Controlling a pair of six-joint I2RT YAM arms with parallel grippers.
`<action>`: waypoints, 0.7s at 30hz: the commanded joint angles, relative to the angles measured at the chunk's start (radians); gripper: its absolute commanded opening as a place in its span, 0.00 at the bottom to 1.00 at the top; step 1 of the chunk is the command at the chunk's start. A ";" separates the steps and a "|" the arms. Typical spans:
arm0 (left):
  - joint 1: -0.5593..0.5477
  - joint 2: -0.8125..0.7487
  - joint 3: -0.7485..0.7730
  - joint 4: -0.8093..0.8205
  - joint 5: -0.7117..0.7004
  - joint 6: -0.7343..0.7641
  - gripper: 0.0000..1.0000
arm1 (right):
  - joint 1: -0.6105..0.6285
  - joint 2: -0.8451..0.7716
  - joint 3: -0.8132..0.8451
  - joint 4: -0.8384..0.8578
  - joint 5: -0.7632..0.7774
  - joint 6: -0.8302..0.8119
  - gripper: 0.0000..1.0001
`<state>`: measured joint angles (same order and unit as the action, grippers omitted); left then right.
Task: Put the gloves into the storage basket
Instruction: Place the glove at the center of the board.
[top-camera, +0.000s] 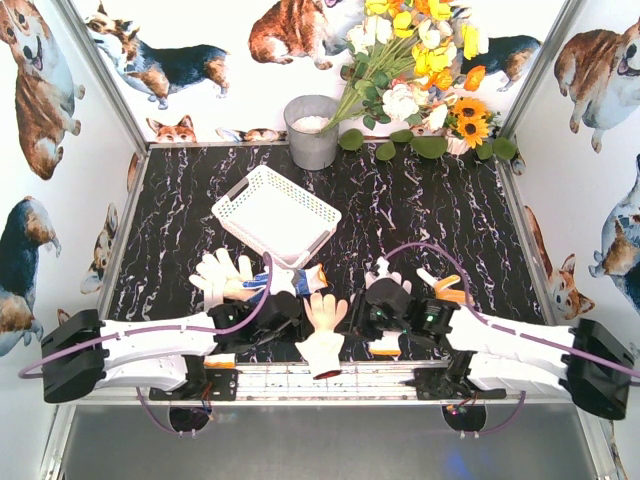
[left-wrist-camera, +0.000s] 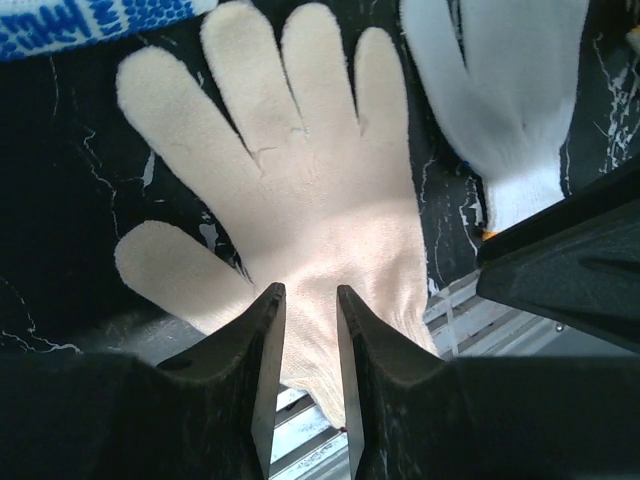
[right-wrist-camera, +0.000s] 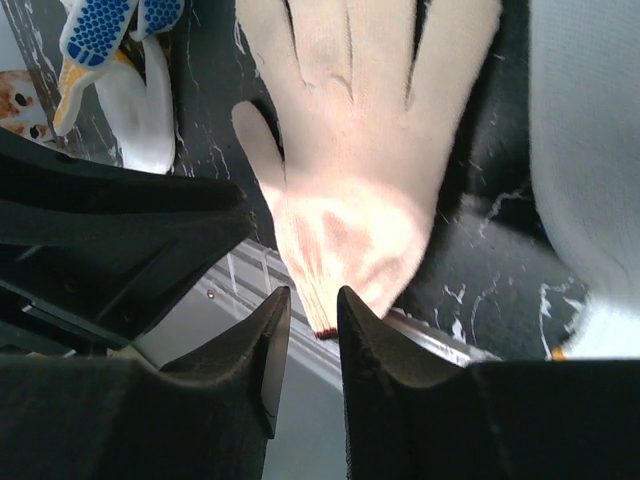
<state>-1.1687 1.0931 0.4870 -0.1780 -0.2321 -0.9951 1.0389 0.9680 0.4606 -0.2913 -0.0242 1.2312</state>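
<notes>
The gloves are all still outside the storage basket, strewn along the 6 o'clock edge of the bench. The basket sits at 11 o'clock from them, with no glove visible inside. The left fingers and right fingers are drawn nearly together, gripping nothing, each over a cream cuff. Risks: cuffs overlie the front rail, so a pinch may skate on metal. The crowded arms may clash.

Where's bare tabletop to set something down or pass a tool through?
Free: table right of the storage basket, in front of the flowers; a narrower strip between basket and left wall. Crowded: near edge, gloves packed side by side.
</notes>
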 joint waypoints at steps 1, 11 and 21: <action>-0.013 0.018 -0.037 0.071 -0.054 -0.084 0.21 | 0.006 0.096 0.006 0.201 0.014 -0.007 0.27; -0.030 0.108 -0.096 0.176 -0.090 -0.123 0.13 | 0.003 0.316 0.009 0.220 0.034 -0.025 0.24; -0.040 0.304 -0.007 0.225 -0.108 -0.048 0.11 | -0.041 0.267 -0.019 0.082 0.087 -0.054 0.24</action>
<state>-1.2015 1.3319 0.4507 0.0429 -0.3126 -1.0851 1.0191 1.2854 0.4606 -0.1310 -0.0181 1.2091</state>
